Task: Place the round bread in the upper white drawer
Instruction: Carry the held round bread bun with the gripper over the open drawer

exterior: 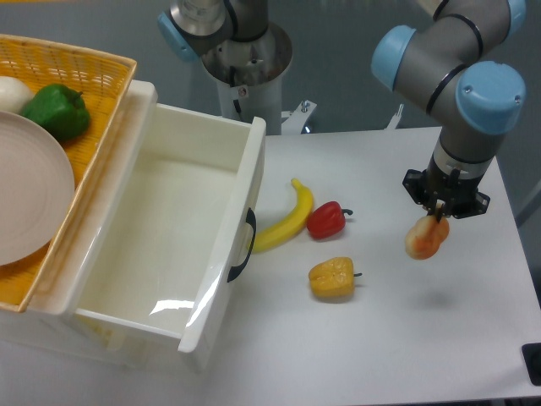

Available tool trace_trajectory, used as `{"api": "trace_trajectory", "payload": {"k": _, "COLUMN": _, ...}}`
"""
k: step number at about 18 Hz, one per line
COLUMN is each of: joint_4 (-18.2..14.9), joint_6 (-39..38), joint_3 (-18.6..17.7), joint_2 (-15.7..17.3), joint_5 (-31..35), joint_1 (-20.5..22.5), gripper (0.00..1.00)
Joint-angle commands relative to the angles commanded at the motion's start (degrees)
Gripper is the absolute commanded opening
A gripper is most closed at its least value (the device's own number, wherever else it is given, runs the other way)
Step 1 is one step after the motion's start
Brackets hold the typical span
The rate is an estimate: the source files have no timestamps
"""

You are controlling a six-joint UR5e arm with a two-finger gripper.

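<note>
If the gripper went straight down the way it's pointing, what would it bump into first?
Probably just the bare white table. The gripper points down holding the round bread, and only its shadow shows underneath, though depth is hard to judge.

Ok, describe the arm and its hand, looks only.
The arm has grey metallic tube links with light-blue caps on its rounded joints. The wrist narrows into a dark grey cylinder above a small black hand. A second blue-capped joint sits above the silvery base column. No cables or markings are legible.
</note>
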Motion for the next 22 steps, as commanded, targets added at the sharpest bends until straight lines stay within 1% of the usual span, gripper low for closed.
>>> {"api": "trace_trajectory", "payload": {"k": 4, "joint_4": 0.09, "joint_6": 0.00, "joint_3": 0.26, "joint_2": 0.09, "joint_5": -0.70, "joint_1": 0.00, "gripper": 0.00}}
{"api": "trace_trajectory", "payload": {"k": 5, "joint_4": 0.09, "joint_6": -0.17, "joint_3": 0.26, "joint_2": 0.44, "joint_5": -2.44, "joint_1": -0.09, "gripper": 0.00}}
{"api": "trace_trajectory", "payload": {"k": 8, "joint_4": -0.09, "joint_6": -1.05, "joint_3": 0.26, "joint_2": 2.81, "joint_5": -7.10, "joint_1": -0.52, "gripper": 0.00}}
{"api": "trace_trajectory", "payload": {"k": 11, "joint_4": -1.23, "joint_6": -5.78, "joint_3": -0.44, "joint_2": 5.97, "joint_5": -11.50, "joint_1": -1.49, "gripper": 0.00}}
{"api": "trace_trajectory", "payload": {"k": 13, "joint_4": -1.23, "joint_6": -8.86, "joint_3": -1.40, "joint_2": 7.90, "joint_5": -14.14, "joint_1": -2.72, "gripper": 0.00}}
{"api": "trace_trajectory", "payload": {"k": 15, "joint_4": -1.14, "joint_6": -13.25, "joint_3": -1.58, "joint_2": 9.57, "joint_5": -17.73, "joint_1": -3.25, "gripper": 0.00}}
{"api": "trace_trajectory", "payload": {"k": 17, "joint_4": -1.14, "joint_6": -17.47, "joint_3": -1.67, "joint_2": 11.59, "joint_5": -21.52, "joint_1": -5.00, "gripper": 0.00}}
{"api": "trace_trajectory", "payload": {"k": 19, "joint_4": -1.14, "joint_6": -22.04, "joint_3": -2.02, "joint_2": 13.17, "joint_5": -23.37, "joint_1": -7.55, "gripper": 0.00}}
{"api": "trace_trajectory", "payload": {"k": 22, "joint_4": -0.97, "joint_6": -25.13, "joint_3": -4.12, "joint_2": 16.25, "joint_5": -26.09, "joint_1": -10.36, "gripper": 0.00}}
